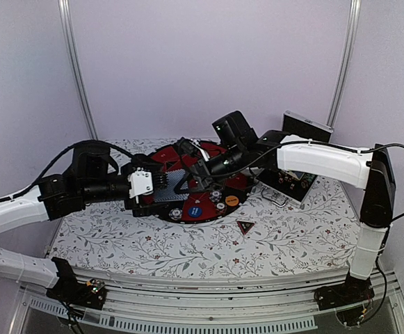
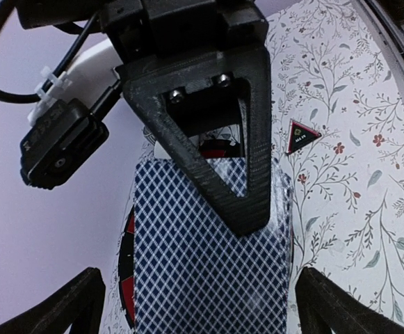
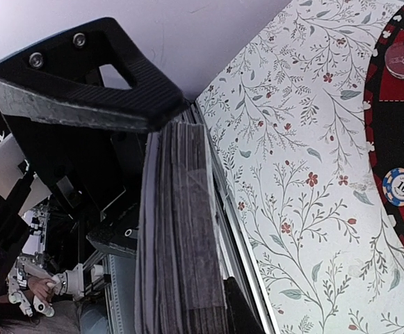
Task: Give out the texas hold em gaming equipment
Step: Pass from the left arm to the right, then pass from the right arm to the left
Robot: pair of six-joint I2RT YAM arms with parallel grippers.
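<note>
A deck of playing cards with blue-and-white diamond backs hangs above the round red-and-black mat. My right gripper is shut on the deck, whose stacked edges fill the right wrist view. My left gripper is open, its fingertips spread wide on either side of the deck without touching it. On the mat lie a blue disc, an orange disc and striped poker chips; one of them reads 10. The black-red triangular marker lies on the cloth.
A silver-edged black case stands open at the back right, behind my right arm. The floral cloth covers the table up to its near edge. Both arms meet over the mat's left part.
</note>
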